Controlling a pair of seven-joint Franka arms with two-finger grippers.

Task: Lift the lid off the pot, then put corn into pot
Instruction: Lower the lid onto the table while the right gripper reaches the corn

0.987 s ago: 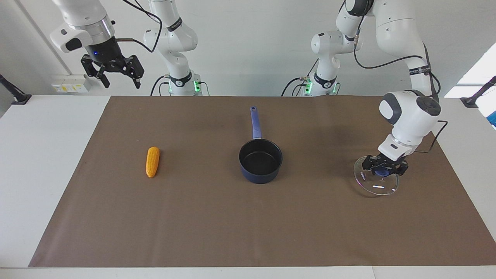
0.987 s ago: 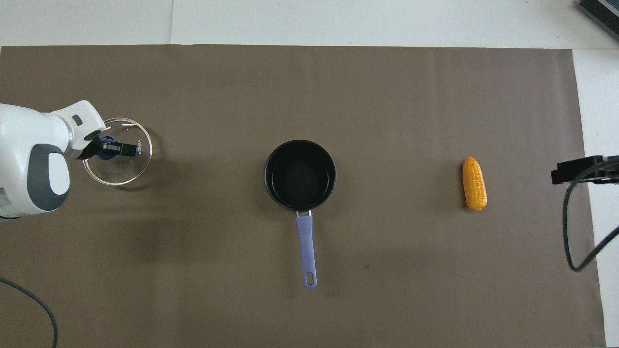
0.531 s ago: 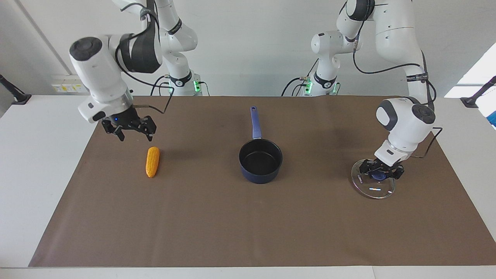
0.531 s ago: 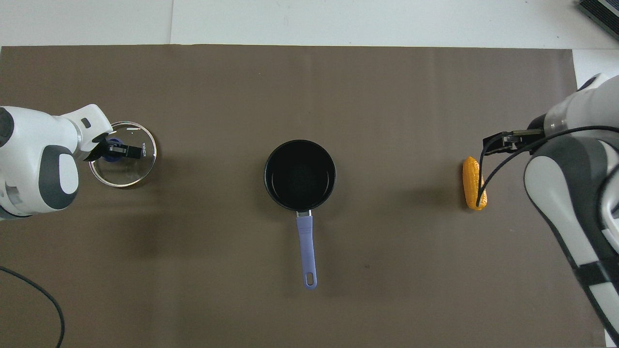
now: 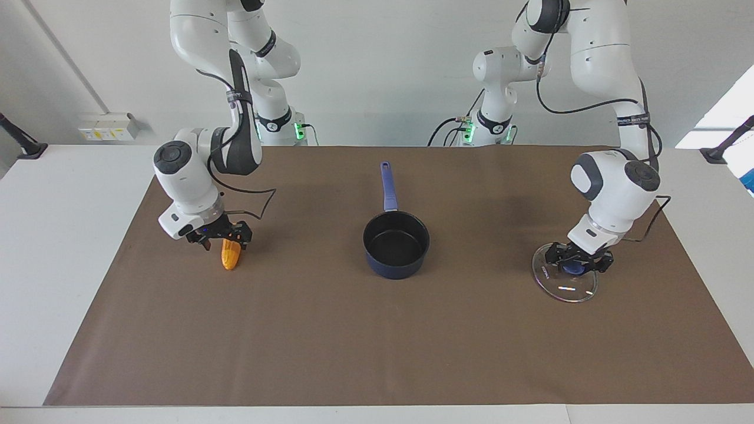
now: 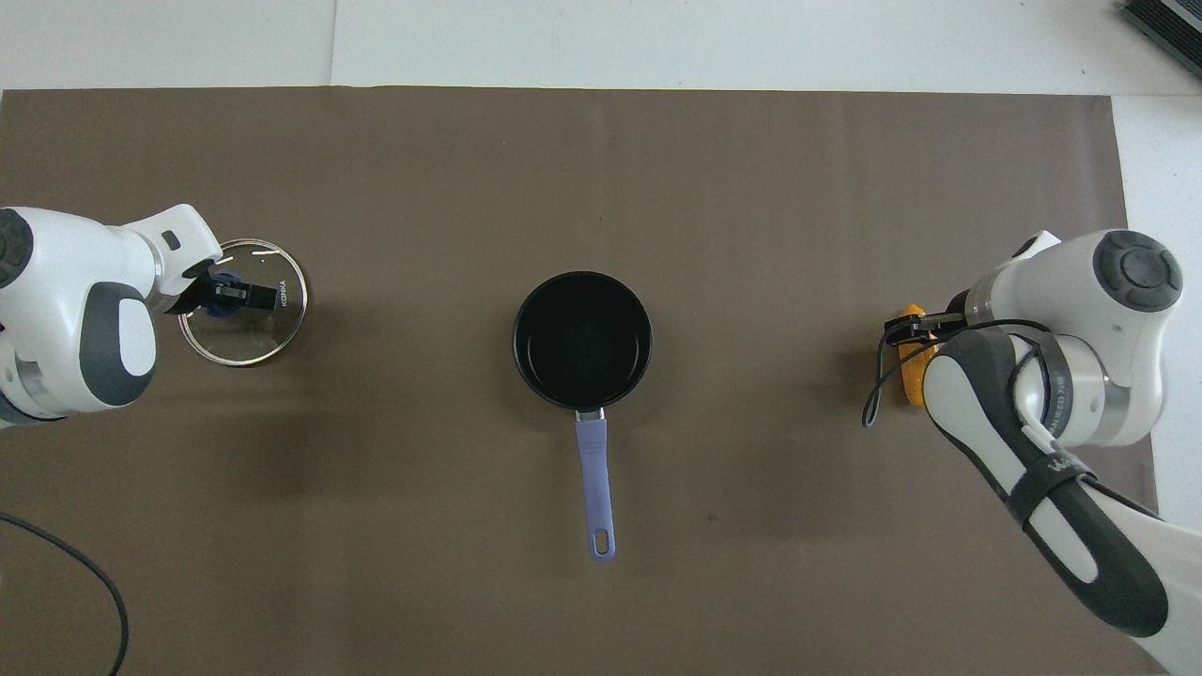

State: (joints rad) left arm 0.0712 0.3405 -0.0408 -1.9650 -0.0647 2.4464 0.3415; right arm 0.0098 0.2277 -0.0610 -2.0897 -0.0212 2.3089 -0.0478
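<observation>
Facing view shows my right gripper coming down to the corn, over the cob, its fingers apart to go either side of it. A second ago this hand hung high above the table's edge; half a second ago it was partway down, just short of the cob. So the reach is nearly finished, and I judge the next thing is to close on the corn, which lies flat on the mat and has not shifted.

My left gripper sits low on the lid, at the blue knob. The lid rests on the mat toward my left arm's end, well apart from the pot. Earlier the lid was tilted and held up off the mat by a tight grip; now it lies lower and flatter. The fingers are letting go, though I cannot tell whether they have cleared the knob. By my reading, the first half of the task is as good as done.

Between my two hands the pot stands uncovered, black inside showing, handle pointing toward my bases. It has not moved. Overhead, my right arm hides most of the corn, so I trust the facing view for contact there.
</observation>
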